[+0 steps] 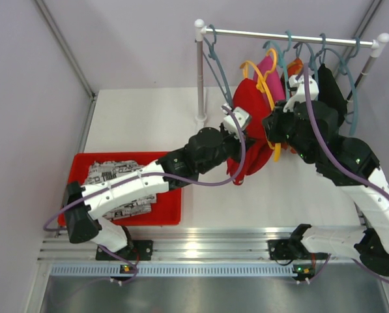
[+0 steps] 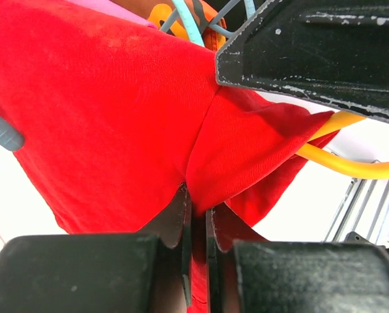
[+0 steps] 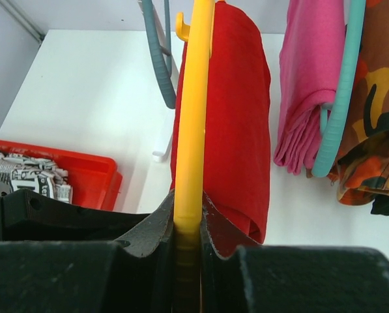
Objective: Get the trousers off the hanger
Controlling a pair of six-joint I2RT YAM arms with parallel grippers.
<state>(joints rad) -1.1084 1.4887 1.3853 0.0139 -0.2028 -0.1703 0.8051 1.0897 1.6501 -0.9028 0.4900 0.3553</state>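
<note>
Red trousers (image 2: 116,117) fold pinched between closed left gripper (image 2: 197,205) jaws. Yellow hanger (image 3: 193,98) clamped by right gripper (image 3: 187,202) jaws.

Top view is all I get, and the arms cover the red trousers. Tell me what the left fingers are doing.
Observer: The left fingers are shut, pinching a fold of the red trousers.
Operator: Now report the right ones.
Observer: The right fingers are shut on the yellow hanger, one on each side of its bar.
Operator: Say whether the red pair is off that hanger.
Observer: It looks not. In the left wrist view the hanger's bar comes out from behind the red cloth.
</note>
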